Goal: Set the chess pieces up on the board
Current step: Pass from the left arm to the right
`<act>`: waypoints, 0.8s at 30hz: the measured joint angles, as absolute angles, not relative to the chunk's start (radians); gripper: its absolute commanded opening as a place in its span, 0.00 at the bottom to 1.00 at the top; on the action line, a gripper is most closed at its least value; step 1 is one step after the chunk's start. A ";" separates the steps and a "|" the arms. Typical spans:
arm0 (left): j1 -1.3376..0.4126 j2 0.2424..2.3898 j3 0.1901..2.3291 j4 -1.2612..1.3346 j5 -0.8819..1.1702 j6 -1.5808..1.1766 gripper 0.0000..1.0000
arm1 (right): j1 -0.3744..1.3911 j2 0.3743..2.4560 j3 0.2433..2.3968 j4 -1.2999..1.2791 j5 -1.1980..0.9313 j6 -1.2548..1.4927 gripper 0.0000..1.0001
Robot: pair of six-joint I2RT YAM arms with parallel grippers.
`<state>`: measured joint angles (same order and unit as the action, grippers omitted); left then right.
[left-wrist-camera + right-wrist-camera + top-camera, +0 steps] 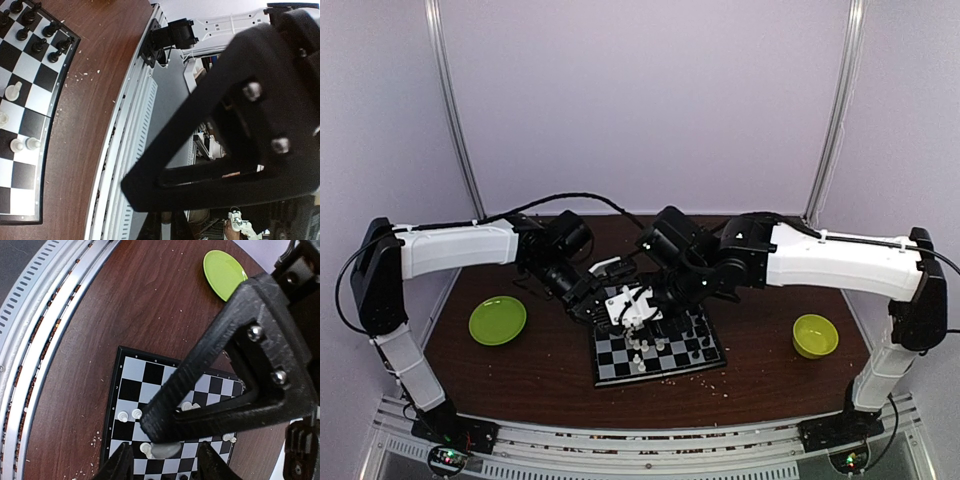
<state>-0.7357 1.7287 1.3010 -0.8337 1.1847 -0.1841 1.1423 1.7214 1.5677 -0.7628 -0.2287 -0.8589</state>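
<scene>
The board [660,376] lies at the table's middle, with both grippers close together over its far left corner. Black chess pieces [694,326] stand on its right part and white ones [640,350] near the middle. My left gripper [588,302] is shut on a white piece; its own fingertips [156,231] meet at the bottom of the left wrist view. My right gripper [165,467] is open above the board [132,371], where a white piece [146,449] is held up between its fingers by my left gripper. More white pieces [129,414] stand nearby. The left arm's black finger [225,365] crosses that view.
A lime-green plate [497,320] sits at the left and a green bowl [814,335] at the right. Pale crumbs [80,76] lie near the board's edge [56,105]. The metal rail [145,125] runs along the near table edge. The right arm's finger [240,125] fills much of the left wrist view.
</scene>
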 measured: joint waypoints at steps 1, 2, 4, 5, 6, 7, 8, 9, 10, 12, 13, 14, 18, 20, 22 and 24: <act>-0.736 1.729 1.305 -0.833 1.195 -0.184 0.00 | 1.147 1.728 1.568 -0.762 -0.221 -0.862 0.41; -0.736 1.729 1.306 -0.833 1.203 -0.184 0.00 | 1.150 1.734 1.568 -0.761 -0.212 -0.867 0.39; -0.736 1.731 1.308 -0.834 1.214 -0.184 0.00 | 1.155 1.745 1.568 -0.760 -0.197 -0.870 0.37; -0.736 1.733 1.308 -0.835 1.219 -0.184 0.00 | 1.157 1.748 1.568 -0.760 -0.191 -0.872 0.35; -0.736 1.736 1.310 -0.835 1.223 -0.184 0.00 | 1.161 1.750 1.568 -0.759 -0.181 -0.876 0.34; -0.736 1.741 1.311 -0.836 1.227 -0.184 0.00 | 1.165 1.751 1.568 -0.758 -0.175 -0.881 0.33; -0.736 1.744 1.311 -0.836 1.230 -0.184 0.00 | 1.168 1.751 1.568 -0.758 -0.169 -0.884 0.32; -0.736 1.748 1.312 -0.836 1.233 -0.184 0.00 | 1.172 1.751 1.568 -0.756 -0.159 -0.888 0.32; -0.736 1.752 1.313 -0.836 1.235 -0.184 0.00 | 1.176 1.751 1.568 -0.753 -0.153 -0.889 0.32; -0.736 1.760 1.316 -0.837 1.238 -0.185 0.00 | 1.184 1.751 1.568 -0.747 -0.136 -0.892 0.29; -0.736 1.763 1.317 -0.836 1.239 -0.185 0.00 | 1.187 1.751 1.568 -0.744 -0.125 -0.893 0.27; -0.736 1.768 1.319 -0.838 1.243 -0.185 0.00 | 1.190 1.751 1.568 -0.743 -0.116 -0.895 0.24; -0.736 1.781 1.322 -0.840 1.256 -0.185 0.00 | 1.203 1.751 1.568 -0.742 -0.069 -0.910 0.13; -0.736 1.786 1.325 -0.840 1.261 -0.186 0.00 | 1.209 1.751 1.568 -0.744 -0.047 -0.913 0.08; -0.736 1.790 1.330 -0.842 1.261 -0.189 0.00 | 1.213 1.751 1.568 -0.744 -0.030 -0.912 0.05; -0.735 1.795 1.335 -0.841 1.260 -0.193 0.08 | 1.214 1.751 1.566 -0.743 -0.017 -0.919 0.03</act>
